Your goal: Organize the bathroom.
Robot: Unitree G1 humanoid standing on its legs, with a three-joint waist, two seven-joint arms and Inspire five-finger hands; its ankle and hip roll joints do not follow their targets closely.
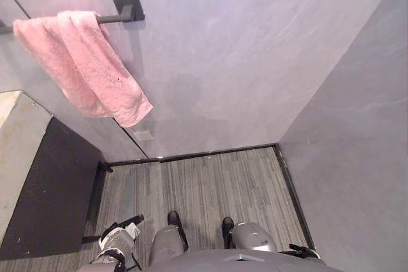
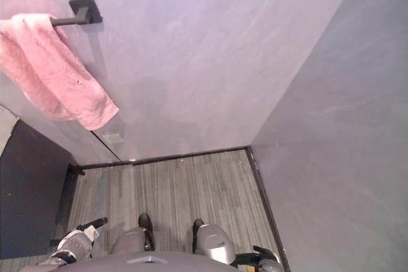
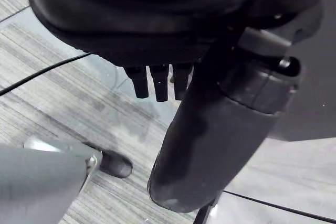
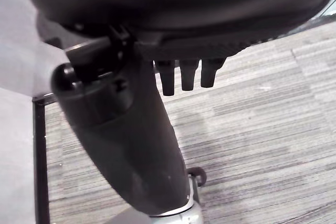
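A pink towel (image 1: 86,62) is hanging crooked over the black towel bar (image 1: 121,12), bunched to one side. Far below the bar, the left hand (image 3: 157,80) and right hand (image 4: 186,77) are hanging down, fingers loose, holding nothing.

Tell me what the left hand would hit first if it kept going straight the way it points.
Probably the floor: the left hand hangs low with straight fingers aimed down at the striped boards, holding nothing. Nothing lies between, though depth is hard to judge.
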